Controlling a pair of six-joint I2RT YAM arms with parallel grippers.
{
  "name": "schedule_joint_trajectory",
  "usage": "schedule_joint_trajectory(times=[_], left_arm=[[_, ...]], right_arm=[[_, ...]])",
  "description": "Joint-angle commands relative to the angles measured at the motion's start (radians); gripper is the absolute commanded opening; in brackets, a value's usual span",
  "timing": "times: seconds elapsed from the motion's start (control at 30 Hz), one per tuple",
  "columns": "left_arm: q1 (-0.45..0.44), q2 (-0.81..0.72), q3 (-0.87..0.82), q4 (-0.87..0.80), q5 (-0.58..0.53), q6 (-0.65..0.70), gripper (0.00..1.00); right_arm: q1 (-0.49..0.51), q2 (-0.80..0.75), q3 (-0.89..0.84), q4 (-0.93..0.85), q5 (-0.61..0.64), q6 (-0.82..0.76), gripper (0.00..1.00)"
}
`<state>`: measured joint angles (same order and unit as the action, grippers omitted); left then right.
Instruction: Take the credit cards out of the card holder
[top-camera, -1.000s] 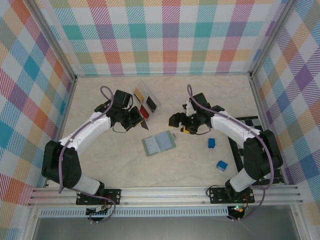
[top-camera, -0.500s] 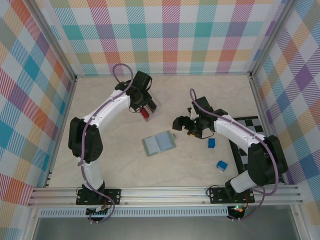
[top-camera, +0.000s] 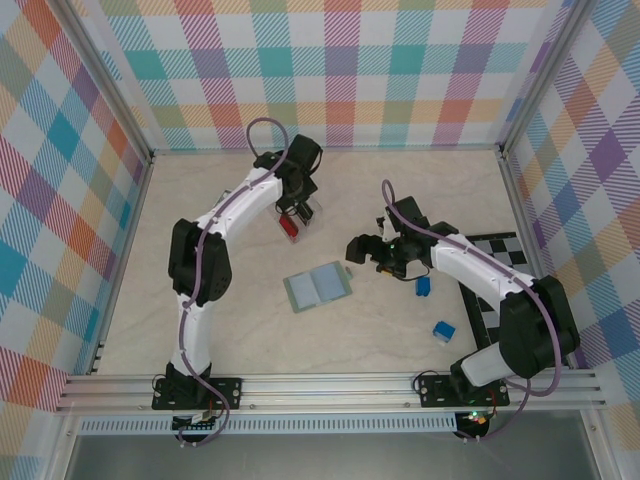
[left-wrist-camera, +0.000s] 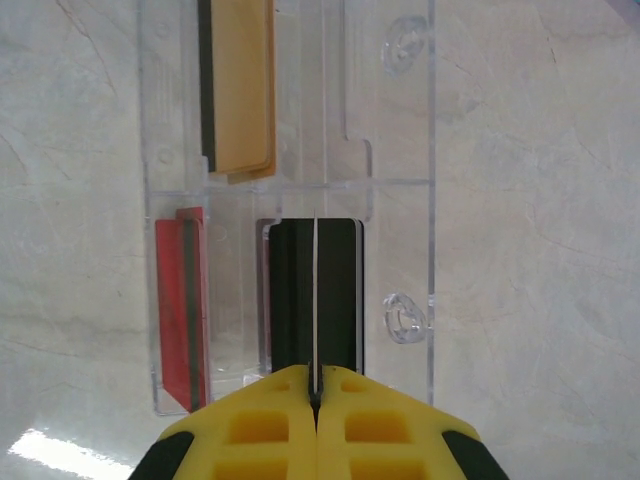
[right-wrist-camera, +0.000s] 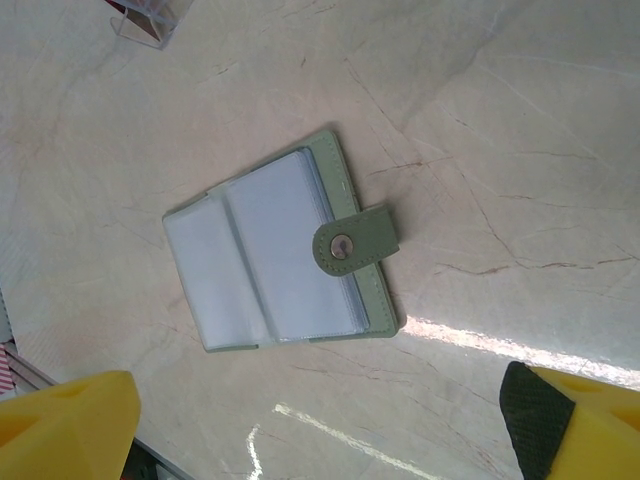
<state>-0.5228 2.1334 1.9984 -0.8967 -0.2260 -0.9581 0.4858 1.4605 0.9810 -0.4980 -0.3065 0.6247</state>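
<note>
Green card holder (right-wrist-camera: 275, 255) open, pale-blue inside, L claw (left-wrist-camera: 315, 375) pinching thin card (left-wrist-camera: 315, 295), R claw (right-wrist-camera: 320, 420) spread.

Top: far overhead, sees all. Left wrist: close over tray (left-wrist-camera: 400, 150). Right wrist: higher over card holder (right-wrist-camera: 280, 260).

Left claw (left-wrist-camera: 315, 392) carried dark card (left-wrist-camera: 315, 300) over tray (left-wrist-camera: 400, 180).

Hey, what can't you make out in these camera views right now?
1. Left wrist: thin card in the left gripper shows edge-on; its face is unreadable.
2. Right wrist: card holder pockets are cloudy; contents unclear.
3. Right wrist: clear tray cut off by top edge.
</note>
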Motion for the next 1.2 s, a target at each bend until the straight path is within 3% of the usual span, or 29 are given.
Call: schedule_joint_trajectory(times=[0.0,0.43,0.87,1.17], left_arm=[[-0.014,0.02,0.038,-0.043,0.0,-0.028,0.0],[-0.014,0.071,0.078,-0.066,-0.013,-0.039,0.0],[-0.011,0.098,0.109,-0.017,0.033,-0.011,0.22],[0.0,0.051,0.107,0.008,0.113,0.038,0.27]], right_arm=[[0.0,-0.009,-0.008,0.009,-0.011,0.012,0.95],[0.002,0.01,-0.002,0.004,-0.029,0.021,0.95],[0.004,0.02,0.013,-0.011,-0.034,0.017,0.95],[0.008,0.029,0.025,-0.017,-0.035,0.006,0.95]])
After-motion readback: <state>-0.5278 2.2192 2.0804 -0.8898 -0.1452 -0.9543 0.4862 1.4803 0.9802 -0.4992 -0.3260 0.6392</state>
